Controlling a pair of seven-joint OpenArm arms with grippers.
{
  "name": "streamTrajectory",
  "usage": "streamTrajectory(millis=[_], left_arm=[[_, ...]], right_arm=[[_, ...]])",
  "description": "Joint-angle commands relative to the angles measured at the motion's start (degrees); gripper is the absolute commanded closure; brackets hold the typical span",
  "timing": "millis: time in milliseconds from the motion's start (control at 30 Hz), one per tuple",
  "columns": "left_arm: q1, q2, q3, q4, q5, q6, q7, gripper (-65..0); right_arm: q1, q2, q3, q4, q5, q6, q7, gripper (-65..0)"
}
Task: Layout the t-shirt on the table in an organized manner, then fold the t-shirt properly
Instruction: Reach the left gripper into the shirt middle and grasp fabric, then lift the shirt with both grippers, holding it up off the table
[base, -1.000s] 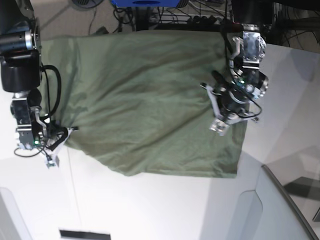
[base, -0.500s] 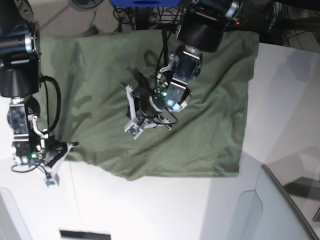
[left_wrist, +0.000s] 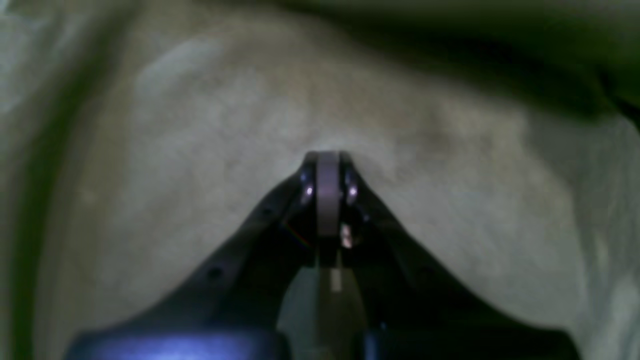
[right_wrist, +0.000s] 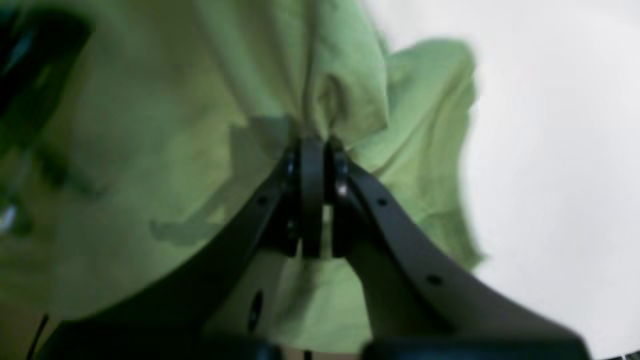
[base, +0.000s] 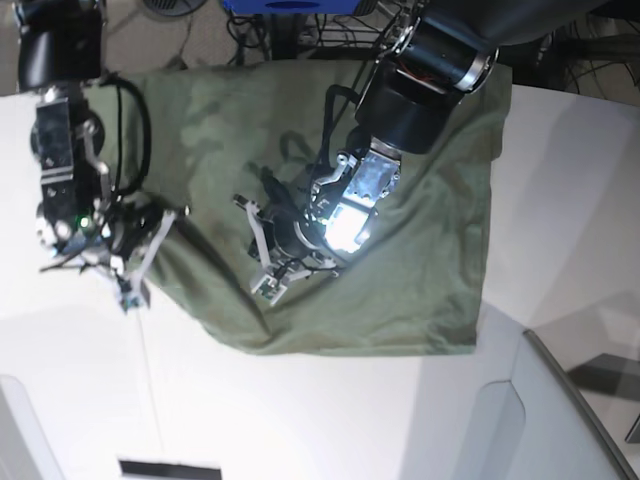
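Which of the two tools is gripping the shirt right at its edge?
The right tool, on the base view's left, is shut on the t-shirt at its edge beside the white table. The left tool is shut over the shirt's middle.

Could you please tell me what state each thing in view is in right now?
t-shirt: spread on the table, wrinkled, not yet folded, one edge bunched and pinched.
left gripper: shut, tips against the shirt cloth near its middle.
right gripper: shut on a bunched edge of the t-shirt.
table: white, bearing the shirt, bare along the near side.
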Motion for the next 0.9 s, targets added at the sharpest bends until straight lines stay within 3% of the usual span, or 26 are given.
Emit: streamTrajectory(millis=[0, 200, 433, 500, 667, 733, 867], left_arm=[[-1.1, -0.08, -0.07, 0.9, -0.23, 0.3, -0.81, 0.0], [-0.13, -4.04, -0.16, 4.24, -0.76, 0.3, -0.46, 0.0], [5.05, -13.97, -2.89, 22.61, -0.32, 0.3, 10.35, 0.0], [7.96, -16.61, -7.98, 27.98, -0.23, 0.3, 12.37, 0.0], [14.29, -22.59, -18.97, 34.3, -0.14, 0.3, 13.78, 0.0], [16.22, -24.52, -22.75, 34.13, -0.58, 0.21, 13.6, 0.0], [21.76, -25.75, -33.39, 34.13, -0.67, -0.06, 10.53, 0.0]], right_arm=[[-0.05, 0.17, 0.09, 1.74, 0.01, -0.26, 0.6, 0.0], [-6.12, -4.13, 0.27, 1.66, -0.08, -0.26, 0.86, 0.0], [-5.06, -6.86, 0.53, -6.7, -0.08, -0.26, 0.42, -0.6], [-5.06, -6.42, 0.53, -5.29, 0.01, -0.26, 0.42, -6.2], [-5.68, -5.1, 0.09, 5.35, -0.17, -0.26, -3.09, -39.0], [-6.03, -4.75, 0.36, 9.3, -0.17, -0.26, -3.18, -48.9], [-1.72, -3.08, 0.01, 8.78, -0.25, -0.26, -0.54, -49.4]])
